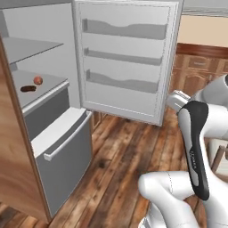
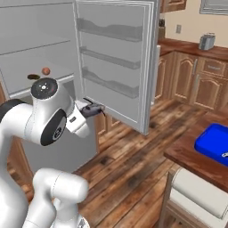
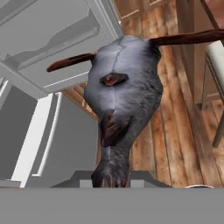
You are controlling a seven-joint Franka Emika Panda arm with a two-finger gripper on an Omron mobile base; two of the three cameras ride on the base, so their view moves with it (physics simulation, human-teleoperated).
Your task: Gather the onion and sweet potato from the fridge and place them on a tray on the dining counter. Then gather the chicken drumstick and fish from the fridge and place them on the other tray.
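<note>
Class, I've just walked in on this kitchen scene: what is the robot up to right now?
The robot's gripper is shut on a grey fish, held out in front of the open fridge. The onion and sweet potato lie on a fridge shelf, not yet moved. A blue tray waits on the dining counter.
</note>
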